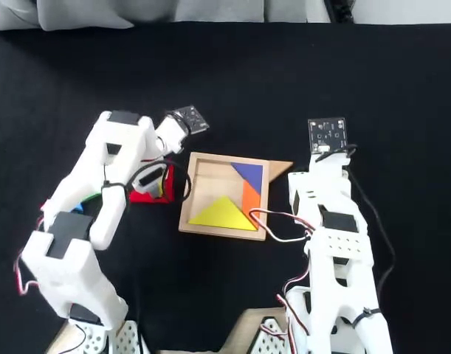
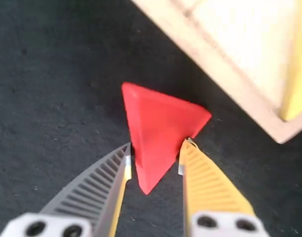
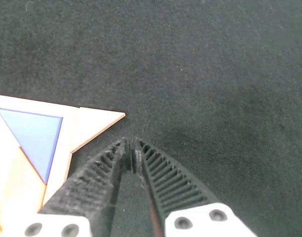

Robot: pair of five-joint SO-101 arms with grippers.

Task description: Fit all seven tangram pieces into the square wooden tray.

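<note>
the red triangle [image 2: 158, 133] lies flat on the black cloth just beside the wooden tray [image 2: 230, 84], outside its left rim, and is pinched on its two slanted edges by the left gripper [image 2: 156, 154], whose fingers [image 2: 200, 177] are closed against it near the narrow tip. because those edges taper, it is judged that the piece could be squeezed out of the pinch or twisted as it is lifted. a tilted piece could also be caught on the tray's raised rim instead of being dropped flat inside. inside the tray, a yellow triangle [image 1: 221, 214], an orange piece [image 1: 251, 195] and a blue triangle [image 1: 247, 172] are already seated, and they could be knocked out of place by a careless entry. a pale wooden triangle [image 3: 96, 123] rests against the tray's far right corner, outside it. the left arm is bent forward and down over the red piece, wrist pointed at the cloth. the right gripper [image 3: 131, 150] is clenched on nothing, held low over bare cloth just beside the pale triangle.
</note>
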